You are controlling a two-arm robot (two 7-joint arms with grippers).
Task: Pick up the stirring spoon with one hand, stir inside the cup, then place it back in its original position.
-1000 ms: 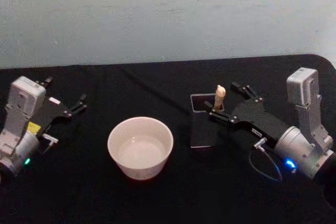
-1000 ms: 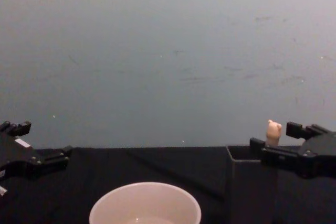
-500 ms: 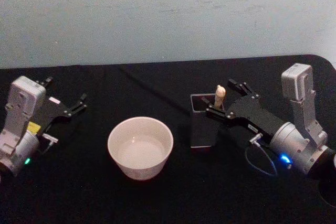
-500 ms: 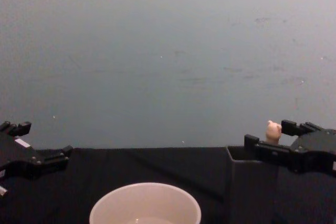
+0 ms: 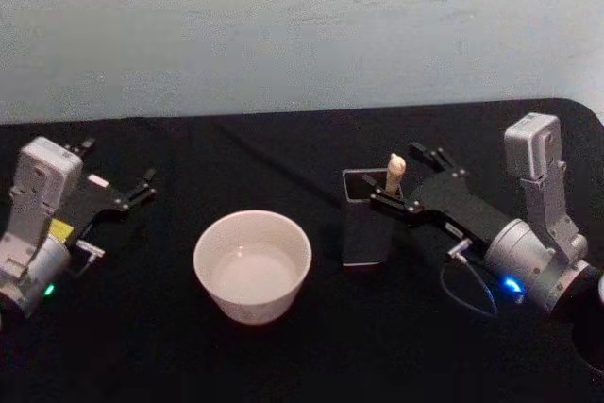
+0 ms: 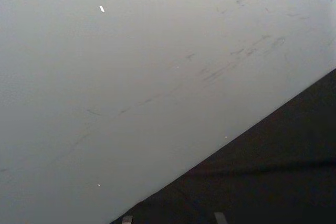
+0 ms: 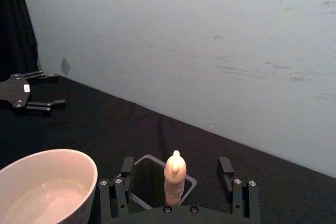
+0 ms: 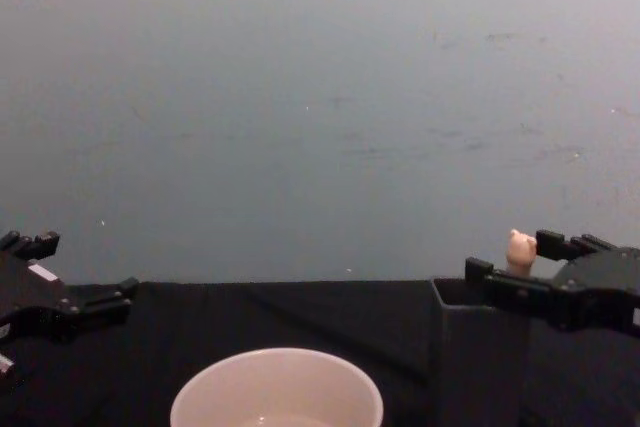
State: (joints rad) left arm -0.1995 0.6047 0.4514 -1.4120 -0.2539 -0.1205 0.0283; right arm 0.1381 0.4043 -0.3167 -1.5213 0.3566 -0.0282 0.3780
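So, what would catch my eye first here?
The cream bear-topped stirring spoon stands upright in the dark grey square holder, with the right tool open and straddling it. Left of the holder sits the wide cream-white cup on the black table. The left tool rests open at the far left.

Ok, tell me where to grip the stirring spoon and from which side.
Grip the stirring spoon by its cream handle just below the knob, the part standing upright above the holder. Come in level from the robot's right, where the open right gripper straddles it.
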